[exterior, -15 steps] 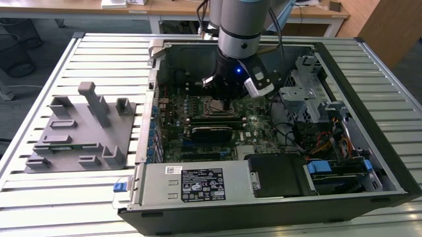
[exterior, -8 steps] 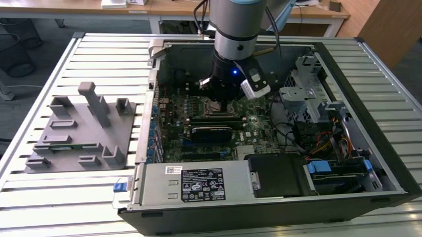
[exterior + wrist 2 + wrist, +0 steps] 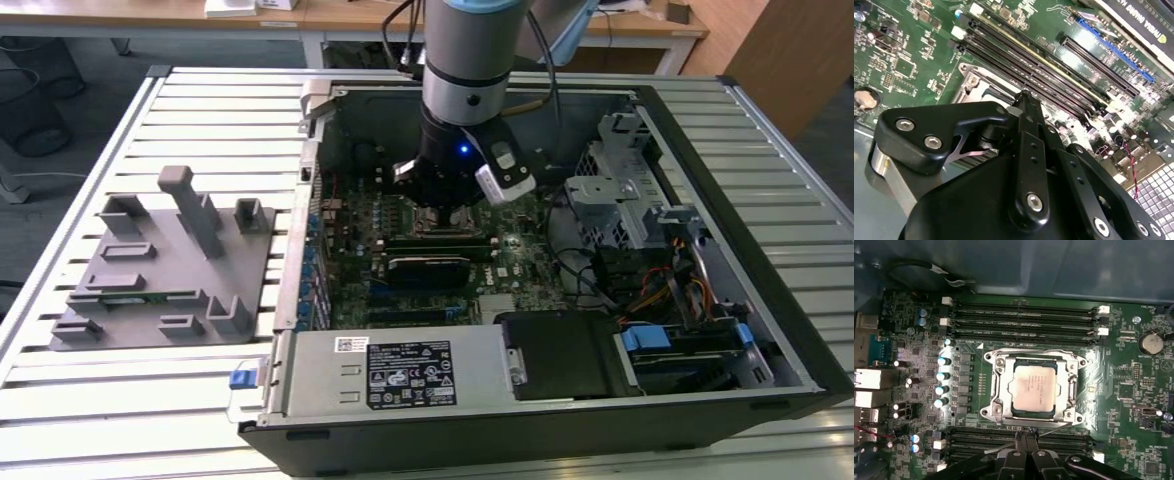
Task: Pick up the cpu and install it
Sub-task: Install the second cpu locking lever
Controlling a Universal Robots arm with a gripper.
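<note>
A slatted metal workbench [image 3: 80,400] in a workshop holds an open computer case [image 3: 747,330], with a grey parts fixture [image 3: 147,270] lying at nine o'clock from it in the exterior view. Your arm reaches straight down into the case, and the gripper [image 3: 1026,439] hangs low over the motherboard [image 3: 1134,405], its fingers pressed together on nothing. In the first wrist view, the cpu [image 3: 1034,387] already lies flat inside its socket frame [image 3: 994,390], silver top up and edges square to the opening, so the placing looks done by your hand or another's; whether the socket is latched down over it you cannot tell from here. The fingertips sit just beside the socket at its six o'clock edge in that view, close to a thin metal lever [image 3: 1054,426], and apart from the chip itself. Memory slots [image 3: 1024,320] run along the socket at twelve o'clock and again at six, a row of capacitors [image 3: 943,375] stands at nine, and a round coin battery [image 3: 1150,344] sits toward two. A silver-grey power supply [image 3: 574,355] and drive cage [image 3: 621,200] crowd the case's far side.
</note>
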